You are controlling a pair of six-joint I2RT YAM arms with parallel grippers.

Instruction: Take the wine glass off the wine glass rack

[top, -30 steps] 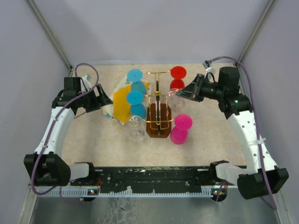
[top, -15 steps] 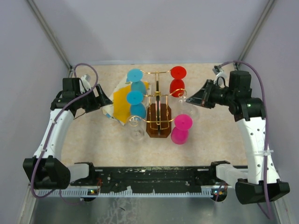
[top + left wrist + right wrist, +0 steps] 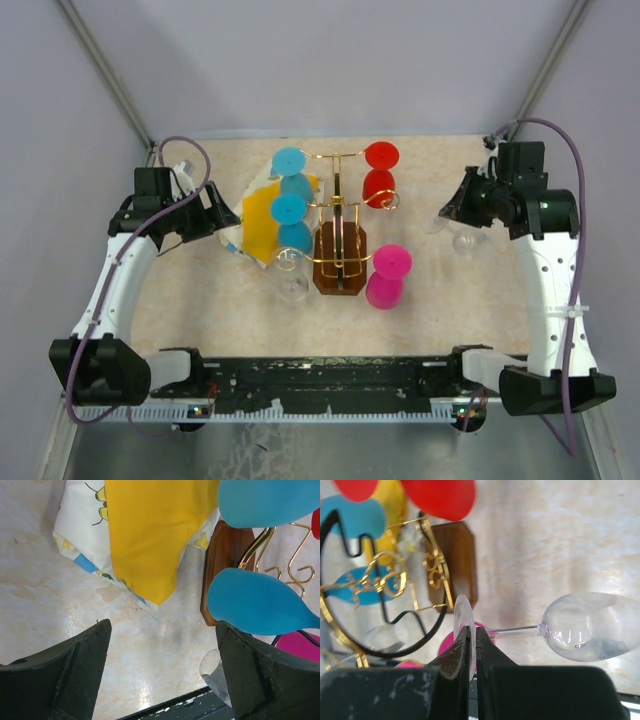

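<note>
The wine glass rack [image 3: 338, 205] is gold wire on a dark brown wooden base [image 3: 340, 262] at the table's middle. My right gripper [image 3: 455, 208] is to the right of the rack, apart from it. It is shut on the foot [image 3: 462, 622] of a clear wine glass [image 3: 463, 240], whose bowl [image 3: 590, 632] points away from the rack. In the right wrist view the jaws [image 3: 472, 637] pinch the foot's disc edge-on. My left gripper [image 3: 226, 215] is open and empty, left of the rack by the cloth. Its fingers [image 3: 75, 670] frame bare table.
Blue glasses [image 3: 288, 160] hang on the rack's left arms, a red one [image 3: 380, 155] on its right. A pink glass [image 3: 388, 272] is by the base's right side and a clear glass [image 3: 292, 286] by its left front. A yellow-and-white cloth [image 3: 262, 215] lies left of the rack.
My right gripper has moved right, away from the rack, carrying the clear wine glass off the rack's arm. The left arm has not moved.
</note>
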